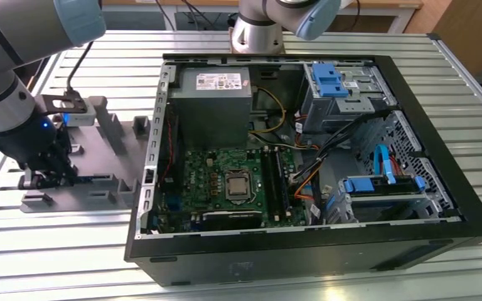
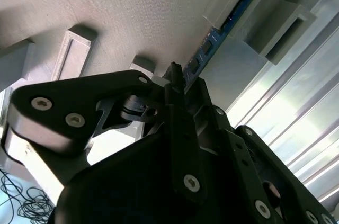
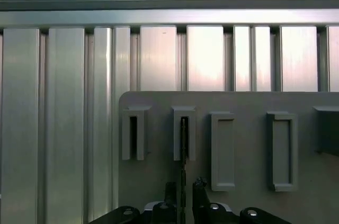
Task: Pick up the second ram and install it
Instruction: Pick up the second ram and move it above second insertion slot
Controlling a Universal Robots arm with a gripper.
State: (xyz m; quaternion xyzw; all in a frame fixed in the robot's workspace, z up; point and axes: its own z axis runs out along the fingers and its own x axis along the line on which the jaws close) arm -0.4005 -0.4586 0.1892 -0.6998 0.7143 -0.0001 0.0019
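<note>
The gripper [image 3: 184, 191] straddles the second ram [image 2: 213, 37], a dark blue, black-chipped stick slotted in the grey tray [image 3: 243, 102]. Whether it grips cannot be told. The power supply label [image 1: 216, 80] is illegible.

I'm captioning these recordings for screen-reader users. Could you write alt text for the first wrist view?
The gripper is at the near end of the second ram, a thin stick seen edge-on that stands in a slotted block on a grey tray. More upright blocks stand in a row along the tray, and a ribbed metal table stretches beyond it.

The gripper [image 2: 180, 78] apparently straddles the second ram [image 2: 213, 37] in the tray [image 2: 132, 7].
</note>
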